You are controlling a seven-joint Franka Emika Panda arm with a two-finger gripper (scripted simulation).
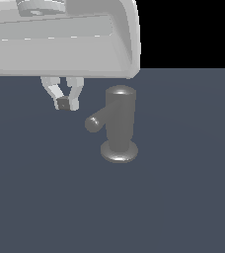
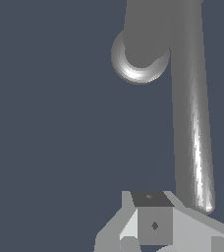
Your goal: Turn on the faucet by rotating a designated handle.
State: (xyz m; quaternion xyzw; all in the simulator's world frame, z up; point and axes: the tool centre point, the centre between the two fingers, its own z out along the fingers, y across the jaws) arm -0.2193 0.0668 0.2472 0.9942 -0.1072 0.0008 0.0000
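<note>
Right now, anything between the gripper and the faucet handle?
Nothing visible. In the exterior view the gripper hangs to the left of the handle, with only bare dark floor between them. The faucet body stands beyond the handle, on the far side from the gripper. The fingertips look nearly together and hold nothing.

You have one non-task item in view: a flat, dark blue-grey floor (image 1: pixel 183 207). It fills the lower part of the exterior frame, from about a quarter of the way down to the bottom edge. Above it, at upper right, lies a plain black background (image 1: pixel 188 32). The floor's surface is uniform and unmarked throughout.
</note>
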